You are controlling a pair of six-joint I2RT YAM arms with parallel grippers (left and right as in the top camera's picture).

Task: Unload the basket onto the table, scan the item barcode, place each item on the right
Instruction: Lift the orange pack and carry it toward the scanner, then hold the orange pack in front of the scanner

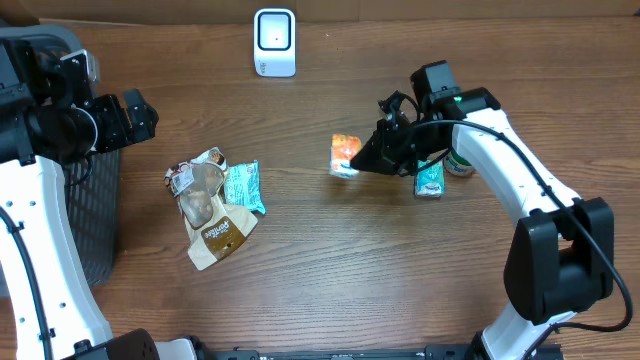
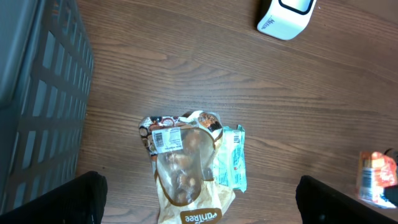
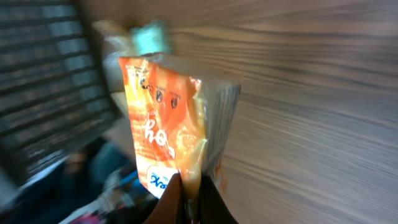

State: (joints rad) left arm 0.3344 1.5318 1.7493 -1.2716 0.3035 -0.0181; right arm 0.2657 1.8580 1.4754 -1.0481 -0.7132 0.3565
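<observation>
Grips orange snack packet [image 1: 345, 154] by its edge in clenched R hand [image 1: 368, 157], upright over mid-desk [image 1: 330, 275], well apart from white barcode scanner [image 1: 274, 42] at far edge; shows L hand [image 1: 143, 113] spread wide, empty, by basket [image 1: 95, 220]. Looks like carry-to-scanner step. Next calls for bringing packet near scanner w/ barcode face toward it.

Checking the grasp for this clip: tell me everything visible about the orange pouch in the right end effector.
The orange pouch is a glossy, crinkled plastic sachet with white lettering, small printed icons and a white-blue patch by the pinched edge. The shut right end effector grips that edge; the rest sticks out beyond it over the wooden table. A barcode shows on one side; the wrist view is blurred.
</observation>
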